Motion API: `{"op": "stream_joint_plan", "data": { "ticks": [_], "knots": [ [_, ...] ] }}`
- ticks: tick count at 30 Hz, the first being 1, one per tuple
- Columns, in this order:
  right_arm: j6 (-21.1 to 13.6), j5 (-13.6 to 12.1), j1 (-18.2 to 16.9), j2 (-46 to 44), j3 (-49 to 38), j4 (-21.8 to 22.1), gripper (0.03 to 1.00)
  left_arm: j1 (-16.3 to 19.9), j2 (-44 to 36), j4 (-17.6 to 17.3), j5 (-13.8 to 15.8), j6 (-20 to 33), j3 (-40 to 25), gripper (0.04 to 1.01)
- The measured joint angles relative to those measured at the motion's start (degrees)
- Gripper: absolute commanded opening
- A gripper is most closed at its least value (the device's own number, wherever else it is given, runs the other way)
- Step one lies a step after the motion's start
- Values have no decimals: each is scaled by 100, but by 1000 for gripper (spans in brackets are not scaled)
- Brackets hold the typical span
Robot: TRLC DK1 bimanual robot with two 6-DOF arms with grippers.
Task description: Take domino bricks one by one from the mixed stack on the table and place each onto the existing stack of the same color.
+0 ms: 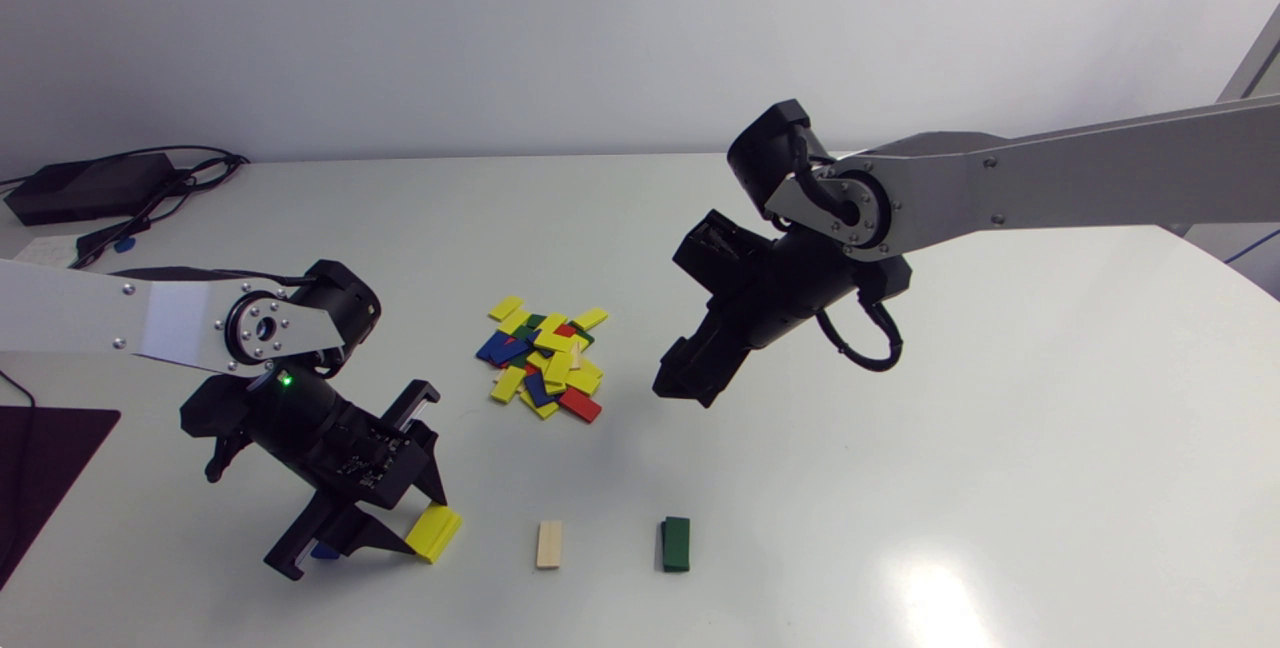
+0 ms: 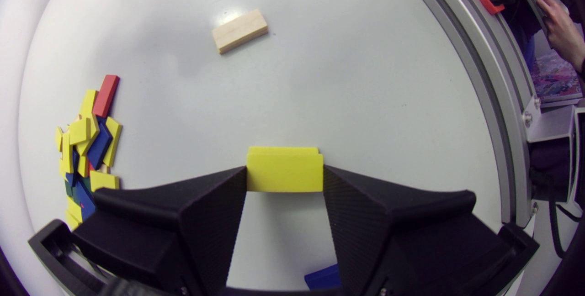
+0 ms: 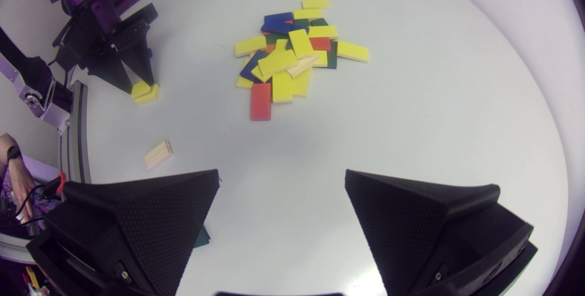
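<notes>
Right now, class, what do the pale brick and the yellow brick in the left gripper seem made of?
Pale rectangular domino brick: likely bare wood, with faint grain lines and a matte surface. Yellow rectangular domino brick: probably painted wood, perhaps plastic; the even, opaque, matte colour hides any grain.

A black box (image 1: 88,186) with cables (image 1: 165,198) sits at the pale desk's (image 1: 1000,378) far corner; a dark mat (image 1: 45,468) lies nearer

My right tool (image 3: 281,176) hangs wide open short of the mixed pile (image 3: 292,54); farther off, my left tool (image 3: 140,85) pinches a yellow brick (image 3: 139,90).
</notes>
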Motion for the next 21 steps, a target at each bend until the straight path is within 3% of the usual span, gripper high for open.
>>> {"op": "stream_joint_plan", "data": {
  "ticks": [21],
  "knots": [
    [0,0,0,0,0,57,967,-109,55,-15,-129,0,0,175]
  ]
}}
